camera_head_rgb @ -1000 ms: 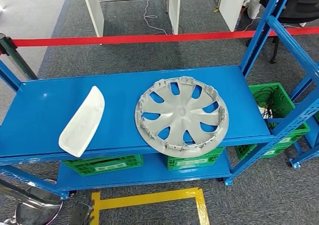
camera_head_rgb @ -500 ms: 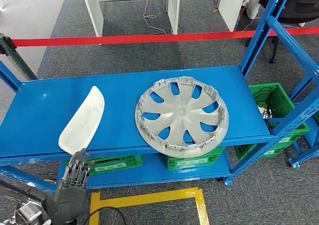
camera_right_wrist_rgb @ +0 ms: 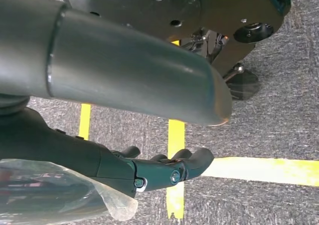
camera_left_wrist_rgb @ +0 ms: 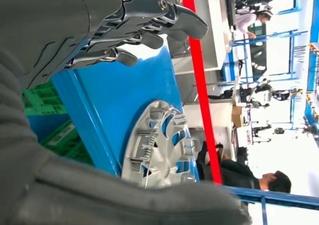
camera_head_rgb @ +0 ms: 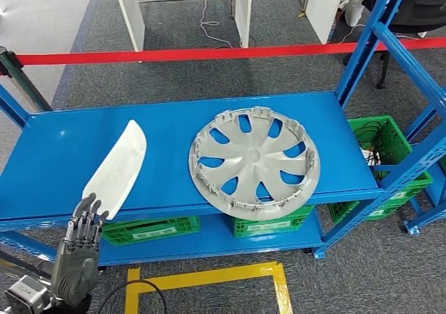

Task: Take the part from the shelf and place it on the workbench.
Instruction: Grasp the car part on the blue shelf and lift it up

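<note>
Below shelf (camera_head_rgb: 52,168), green crates (camera_head_rgb: 147,229), contents unclear; left robot hand (camera_head_rgb: 79,248) empty, fingers apart; right robot hand (camera_right_wrist_rgb: 165,167) likewise.

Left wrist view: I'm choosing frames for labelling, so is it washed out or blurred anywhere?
Left wrist view: far background blown out white; left hand softly blurred up close; wheel cover fairly sharp. Head view: evenly lit, sharp.
</note>
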